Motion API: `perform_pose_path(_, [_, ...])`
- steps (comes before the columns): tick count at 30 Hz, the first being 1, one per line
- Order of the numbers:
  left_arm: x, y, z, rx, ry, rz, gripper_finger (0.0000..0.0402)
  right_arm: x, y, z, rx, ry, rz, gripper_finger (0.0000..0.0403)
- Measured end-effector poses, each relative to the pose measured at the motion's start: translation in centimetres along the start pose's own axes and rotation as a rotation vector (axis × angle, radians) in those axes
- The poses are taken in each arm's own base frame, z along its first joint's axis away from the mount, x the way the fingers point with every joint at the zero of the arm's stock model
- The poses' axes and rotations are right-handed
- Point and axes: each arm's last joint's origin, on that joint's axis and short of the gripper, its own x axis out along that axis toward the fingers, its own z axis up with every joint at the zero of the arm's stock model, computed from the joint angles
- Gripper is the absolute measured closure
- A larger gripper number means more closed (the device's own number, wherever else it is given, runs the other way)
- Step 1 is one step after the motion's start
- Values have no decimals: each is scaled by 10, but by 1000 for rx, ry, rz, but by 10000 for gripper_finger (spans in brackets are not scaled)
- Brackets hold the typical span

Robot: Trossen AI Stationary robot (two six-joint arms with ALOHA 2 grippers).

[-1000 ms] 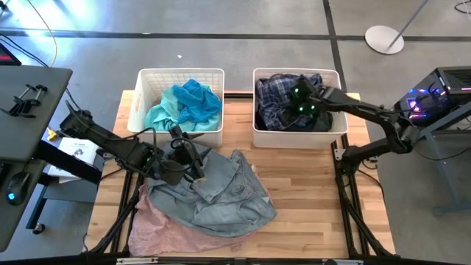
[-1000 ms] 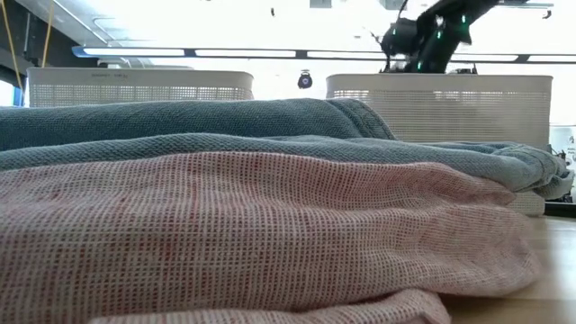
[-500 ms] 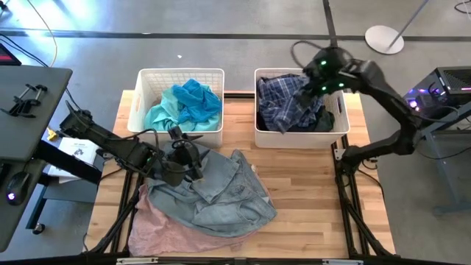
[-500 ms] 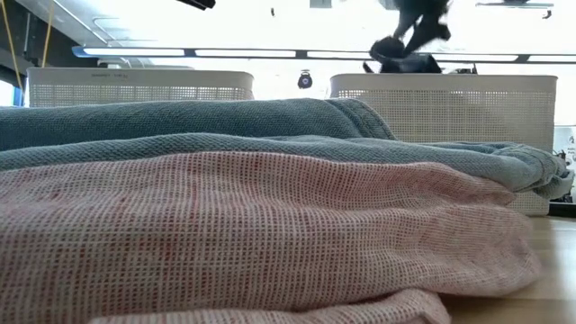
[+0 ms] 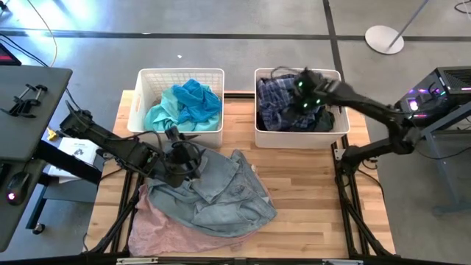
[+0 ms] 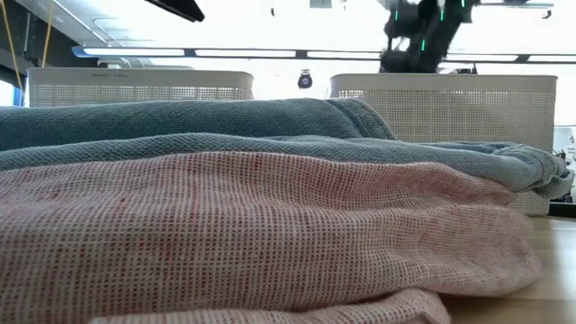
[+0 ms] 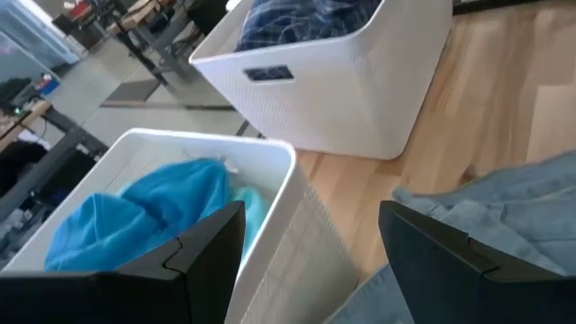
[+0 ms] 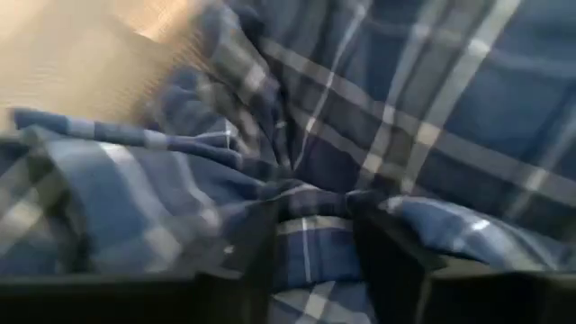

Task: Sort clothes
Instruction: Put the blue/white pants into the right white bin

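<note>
A: Left gripper (image 5: 184, 158)?
B: High above the table at 8 o'clock, arm stretched in from 9, fingers (image 7: 202, 252) wide apart.
A: Right gripper (image 5: 305, 94)?
B: At 1 o'clock, arm angled in from 3, fingers (image 8: 396, 247) parted.

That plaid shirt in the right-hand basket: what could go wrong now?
The right gripper is pressed into the plaid shirt, so cloth could snag and lift back out of the basket. The left gripper sits open over the denim, which overlaps the pink garment; it might grab both.
</note>
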Motion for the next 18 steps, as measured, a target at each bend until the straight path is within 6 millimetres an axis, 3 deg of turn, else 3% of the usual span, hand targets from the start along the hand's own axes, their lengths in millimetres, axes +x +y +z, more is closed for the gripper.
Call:
perform_pose_path(4, [-1, 0, -3, 10, 18, -3, 154, 57, -27, -29, 143, -11, 31, 319])
perform_pose_path(8, [-12, 0, 3, 41, -7, -41, 154, 78, -39, -46, 199, -36, 40, 344])
perform_pose_path(12, [-36, 1, 21, 58, -80, -112, 154, 72, -40, -40, 212, -37, 86, 347])
perform_pose_path(18, [-74, 1, 33, 32, -186, -195, 154, 25, -30, -11, 256, -28, 84, 313])
